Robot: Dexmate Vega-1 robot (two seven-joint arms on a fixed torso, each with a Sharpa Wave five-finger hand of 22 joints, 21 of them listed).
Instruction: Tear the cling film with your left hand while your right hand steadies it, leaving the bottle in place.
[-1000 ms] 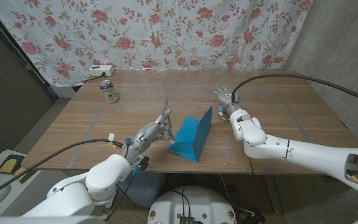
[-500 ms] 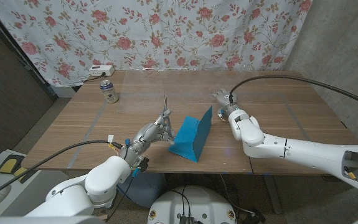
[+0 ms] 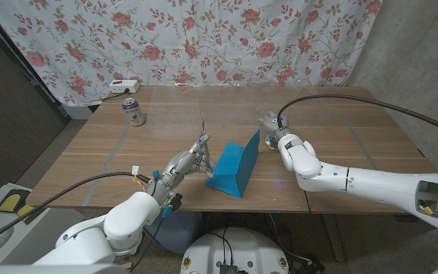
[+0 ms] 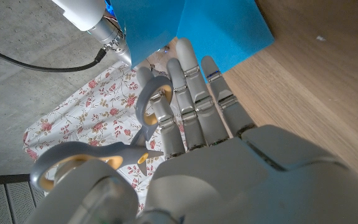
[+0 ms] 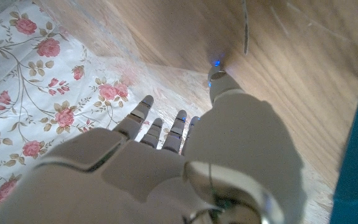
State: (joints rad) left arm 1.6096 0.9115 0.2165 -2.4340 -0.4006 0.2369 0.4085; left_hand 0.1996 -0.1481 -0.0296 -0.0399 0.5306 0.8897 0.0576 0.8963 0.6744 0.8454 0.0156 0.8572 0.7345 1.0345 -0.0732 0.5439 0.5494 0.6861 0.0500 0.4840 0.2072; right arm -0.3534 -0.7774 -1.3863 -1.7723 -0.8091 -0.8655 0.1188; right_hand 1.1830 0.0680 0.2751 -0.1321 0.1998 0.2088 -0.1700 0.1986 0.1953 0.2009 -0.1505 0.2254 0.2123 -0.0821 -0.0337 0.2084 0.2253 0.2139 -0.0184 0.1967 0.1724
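Two hands work near a folded blue sheet [image 3: 234,167] standing on the wooden table [image 3: 340,144]. Gripping grey-handled scissors [image 4: 104,155] with blades pointing up, the left hand [image 3: 192,158] sits just beside the sheet's near edge. Beyond the sheet's far edge, the right hand [image 3: 270,122] holds nothing, fingers spread. Well beyond the left hand stands a can [image 3: 132,112].

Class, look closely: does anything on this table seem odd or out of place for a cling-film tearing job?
Yes: the left hand holds scissors, and the thing beside it is a folded blue sheet, not clear film.
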